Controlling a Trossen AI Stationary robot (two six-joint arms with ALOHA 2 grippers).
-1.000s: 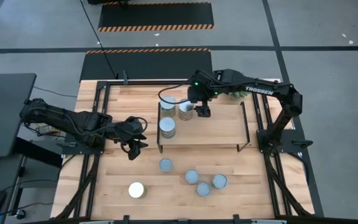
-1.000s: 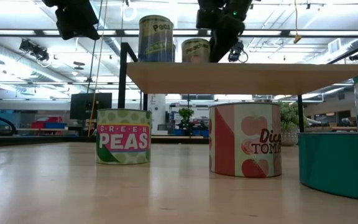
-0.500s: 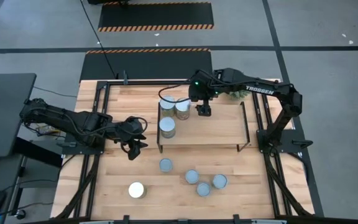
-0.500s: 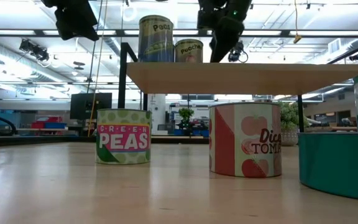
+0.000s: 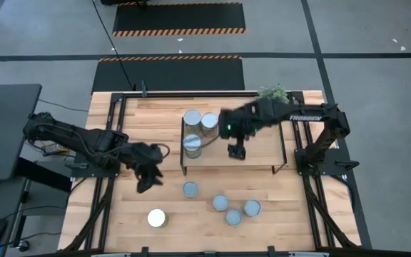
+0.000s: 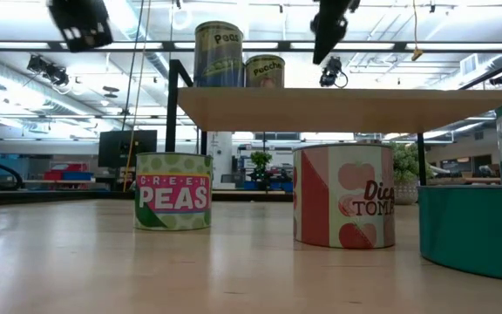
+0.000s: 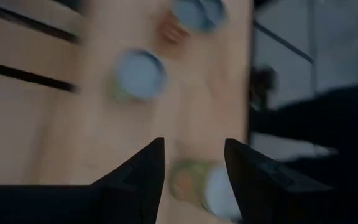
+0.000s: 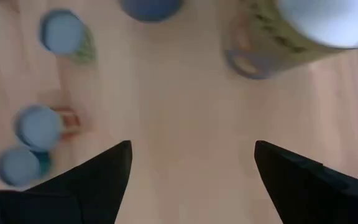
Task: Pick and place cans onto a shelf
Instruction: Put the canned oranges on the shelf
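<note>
- The left gripper (image 5: 145,180) hangs over the bare table near the left front leg of the shelf (image 5: 262,146). Its fingers stand apart with nothing between them, and the white-topped can (image 5: 157,218) lies a little nearer the front edge.
- That white-topped can sits alone at the near left of the table, well apart from the others, not yet picked up.
- Three cans are already on the shelf, all crowded at its left end: two side by side at the far edge (image 5: 192,118) (image 5: 209,122) and one nearer the front edge (image 5: 192,145).
- Four more cans wait on the table in front of the shelf: one just before it (image 5: 190,189), and a cluster of three to its right (image 5: 220,203) (image 5: 233,217) (image 5: 252,208).
- The right gripper (image 5: 235,150) hovers above the middle of the shelf, fingers spread wide and empty, just right of the shelved cans.
- Judged from this, three of the eight cans are placed and five remain; most of the shelf to the right is bare board.
</note>
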